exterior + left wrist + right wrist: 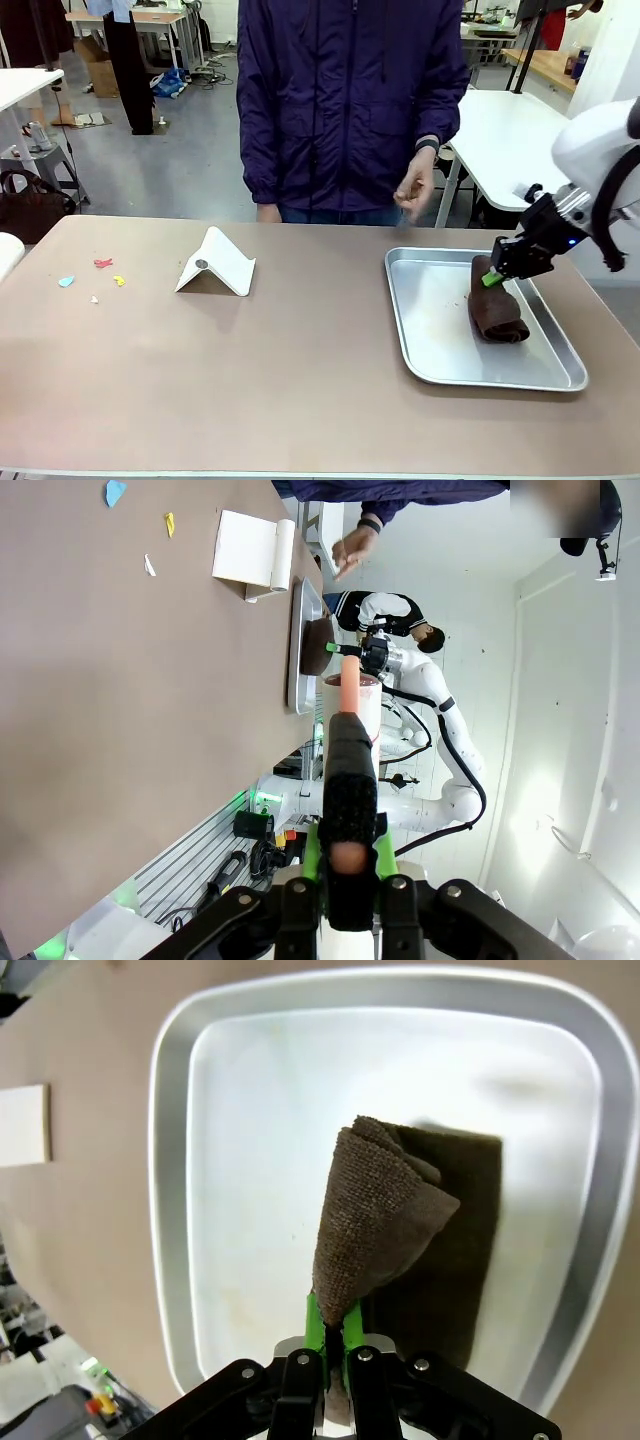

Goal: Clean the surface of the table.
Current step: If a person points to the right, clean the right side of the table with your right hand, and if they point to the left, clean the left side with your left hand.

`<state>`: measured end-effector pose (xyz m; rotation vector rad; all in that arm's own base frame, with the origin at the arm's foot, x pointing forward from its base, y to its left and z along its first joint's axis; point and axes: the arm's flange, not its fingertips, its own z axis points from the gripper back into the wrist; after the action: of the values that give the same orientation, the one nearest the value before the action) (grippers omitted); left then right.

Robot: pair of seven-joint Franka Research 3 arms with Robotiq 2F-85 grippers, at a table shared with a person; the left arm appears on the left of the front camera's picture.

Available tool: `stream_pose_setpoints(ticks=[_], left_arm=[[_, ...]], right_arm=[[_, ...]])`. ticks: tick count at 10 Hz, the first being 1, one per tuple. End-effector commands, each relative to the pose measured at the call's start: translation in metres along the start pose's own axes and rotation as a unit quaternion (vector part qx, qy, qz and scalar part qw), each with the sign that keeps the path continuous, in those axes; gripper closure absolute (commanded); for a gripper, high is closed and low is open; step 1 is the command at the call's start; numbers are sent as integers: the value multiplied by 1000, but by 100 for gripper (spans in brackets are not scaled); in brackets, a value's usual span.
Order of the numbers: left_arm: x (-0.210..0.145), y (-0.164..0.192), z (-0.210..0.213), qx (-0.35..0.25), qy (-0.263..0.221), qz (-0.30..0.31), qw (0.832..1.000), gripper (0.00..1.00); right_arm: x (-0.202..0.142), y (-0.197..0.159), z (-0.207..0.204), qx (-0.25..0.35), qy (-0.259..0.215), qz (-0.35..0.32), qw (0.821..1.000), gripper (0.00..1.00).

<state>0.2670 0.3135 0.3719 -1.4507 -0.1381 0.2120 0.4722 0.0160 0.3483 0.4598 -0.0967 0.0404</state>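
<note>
Your table [300, 370] has a smooth, matt taupe top. The tray [435, 320] is bare metal, satin-bright with faint smears. The brown cloth [497, 318] is napped, fuzzy fabric. The folded white card [222, 262] looks like matt paper. The black bar [350, 780] is grainy and dull; the person's jacket [340, 100], slick synthetic.

White right arm [598, 150], black cable [610, 215] looped at three o'clock; black right gripper [492, 279], green pads [489, 282], blue light [571, 240]. Person [350, 130] wears dark navy jacket [300, 70], black wristband [427, 144].
</note>
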Motion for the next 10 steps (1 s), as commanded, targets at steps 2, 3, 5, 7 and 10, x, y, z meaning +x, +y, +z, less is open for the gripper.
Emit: stream_pose_setpoints(ticks=[2,3,5,7,10], left_arm=[[-1,-2,-2,-11,-9,-6,1000,100],[-1,-2,-2,-11,-9,-6,1000,100],[-1,-2,-2,-11,-9,-6,1000,100],[-1,-2,-2,-11,-9,-6,1000,100],[-1,-2,-2,-11,-9,-6,1000,100]], right_arm=[[19,18,-22,34,4,-12,999,93],[20,27,-31,42,12,-2,999,93],[21,43,-43,72,31,13,997,93],[19,60,-49,103,45,33,993,93],[14,81,-56,79,37,55,995,93]])
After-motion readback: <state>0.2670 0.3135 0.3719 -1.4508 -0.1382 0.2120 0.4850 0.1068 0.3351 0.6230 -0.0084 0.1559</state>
